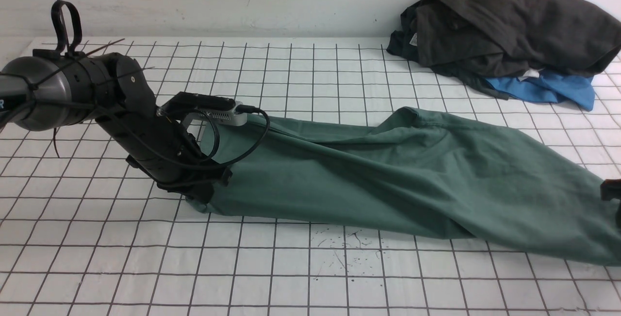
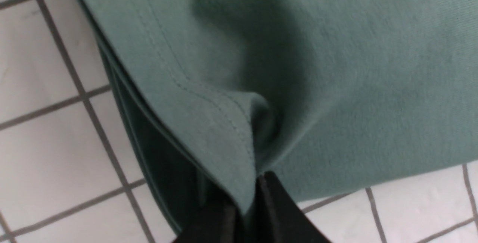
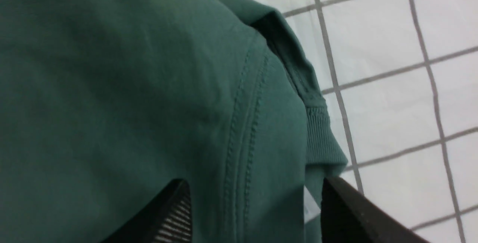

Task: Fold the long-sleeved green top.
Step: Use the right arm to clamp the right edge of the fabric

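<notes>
Top [image 1: 388,175] lay drawn out in a long band across the gridded table [image 1: 97,257], with no fold made. Left gripper [image 2: 259,187] pinched its hem. Right gripper [image 3: 254,190] stood spread astride the collar-end seam, unclamped. All folding apparently remained.

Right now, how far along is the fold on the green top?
Done: the green long-sleeved top lies as a long narrow band on the grid table, sleeves out of sight, possibly tucked in. In hand: left claw is shut on the hem end; right claw stands open astride the collar end, not pinching. Left: likely close the right claw, then fold the band end to end.
</notes>
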